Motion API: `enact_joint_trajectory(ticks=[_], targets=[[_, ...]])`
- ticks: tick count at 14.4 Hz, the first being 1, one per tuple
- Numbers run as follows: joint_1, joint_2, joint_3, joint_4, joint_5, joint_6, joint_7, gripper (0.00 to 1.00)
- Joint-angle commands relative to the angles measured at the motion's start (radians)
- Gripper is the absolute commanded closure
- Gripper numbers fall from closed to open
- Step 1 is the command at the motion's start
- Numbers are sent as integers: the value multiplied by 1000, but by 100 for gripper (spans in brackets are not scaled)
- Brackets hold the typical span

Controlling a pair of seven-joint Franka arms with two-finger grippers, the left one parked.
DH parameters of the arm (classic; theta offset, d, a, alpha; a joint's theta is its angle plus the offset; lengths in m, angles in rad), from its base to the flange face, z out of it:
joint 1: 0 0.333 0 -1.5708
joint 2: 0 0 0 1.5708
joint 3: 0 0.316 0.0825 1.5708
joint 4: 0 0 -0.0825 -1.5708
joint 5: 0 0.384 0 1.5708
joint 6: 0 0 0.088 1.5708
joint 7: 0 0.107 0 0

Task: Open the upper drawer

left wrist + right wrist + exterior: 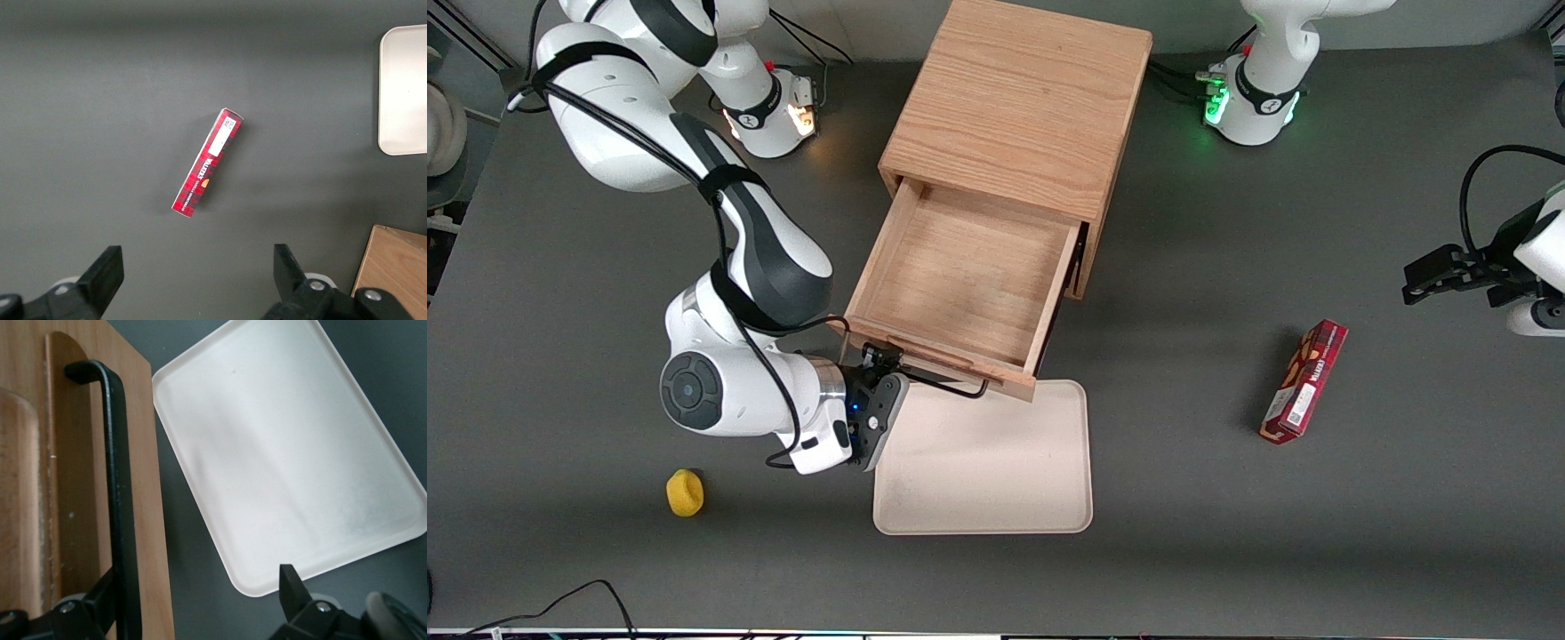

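The upper drawer [960, 276] is pulled far out of the light-oak cabinet [1018, 98], and its inside is bare. Its thin black wire handle [951, 384] runs along the front rail, toward the front camera. My right gripper [878, 366] is at the end of the handle nearest the working arm. In the right wrist view the gripper [197, 583] is open, its fingers wide apart. One finger [100, 597] touches or nearly touches the handle [117, 493], which lies just inside it. The other finger [290, 583] hangs over the tray's edge. The bottom drawer is hidden.
A beige tray [983, 462] lies on the table right under the drawer front, nearer the camera. A yellow object [685, 492] lies near the working arm. A red box [1304, 380] lies toward the parked arm's end.
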Motion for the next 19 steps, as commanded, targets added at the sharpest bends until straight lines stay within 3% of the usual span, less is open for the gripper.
enact_joint_trajectory(ticks=[1, 7, 10, 13, 15, 17, 19], targets=[[4, -64, 20, 25, -14, -104, -25, 0], [-8, -277, 47, 22, -5, -217, 14, 0], [-13, -394, 47, 17, 50, -289, 236, 0], [-20, -509, 29, 9, 52, -407, 496, 0], [-52, -546, -46, 6, 46, -498, 519, 0], [-45, -584, -194, -24, 25, -518, 548, 0], [-49, -617, -277, -96, 31, -521, 597, 0]])
